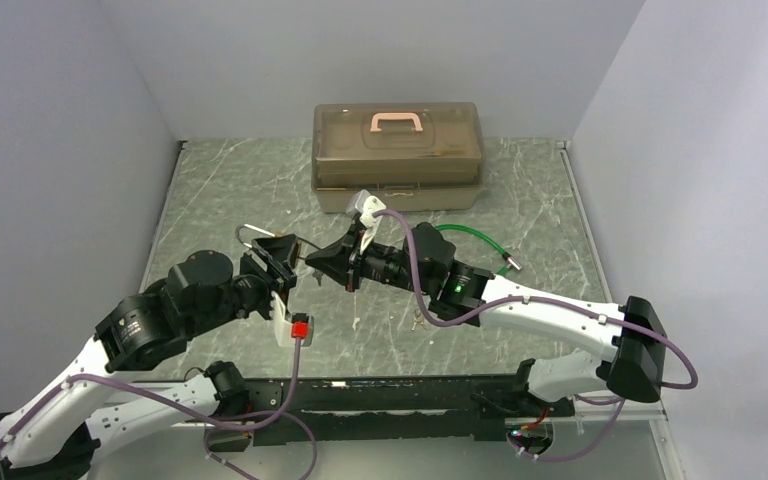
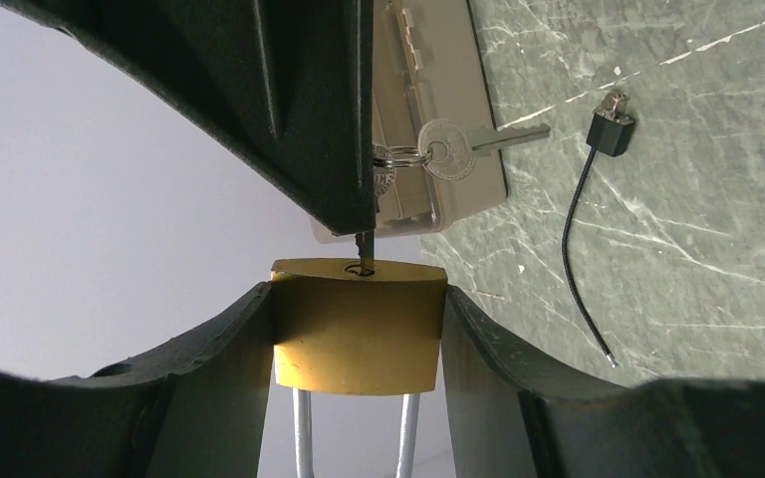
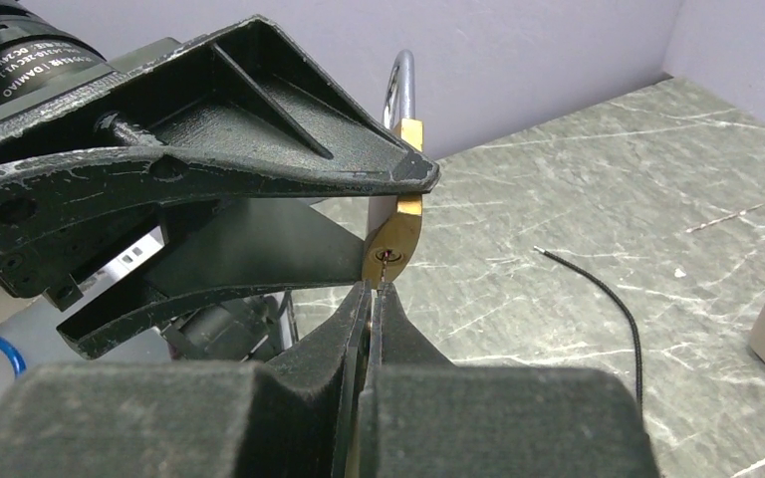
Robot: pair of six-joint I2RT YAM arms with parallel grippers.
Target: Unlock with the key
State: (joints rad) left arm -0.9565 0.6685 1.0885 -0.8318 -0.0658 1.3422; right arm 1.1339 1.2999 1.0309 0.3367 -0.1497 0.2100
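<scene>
Right gripper [image 3: 374, 291] pinched tight on the key [image 2: 364, 242], its 2 fingers meeting with no gap. The blade tip sits in the keyhole on the bottom face of the brass padlock [image 2: 357, 329]. A 2nd key [image 2: 450, 159] on a ring shows just beside the right gripper's finger. Left gripper [image 2: 357, 291] clamps the padlock body by its 2 edges, jaws part-spread to its width, with the shackle [image 2: 304, 438] pointing away from the right gripper. Whether the shackle is sprung, cannot tell. The lock is held in the air, left of centre, above the table [image 1: 220, 200], which has a grey-green marbled top with pale veins and scratches. Lying on it is a thin black wire [image 2: 573, 249] ending in a black plug [image 2: 613, 129]. At the far edge stands a translucent brown box [image 1: 397, 165] with a pink handle [image 1: 397, 122], lid down. 3 plain pale grey walls [image 1: 380, 50] close in left, far and right.
</scene>
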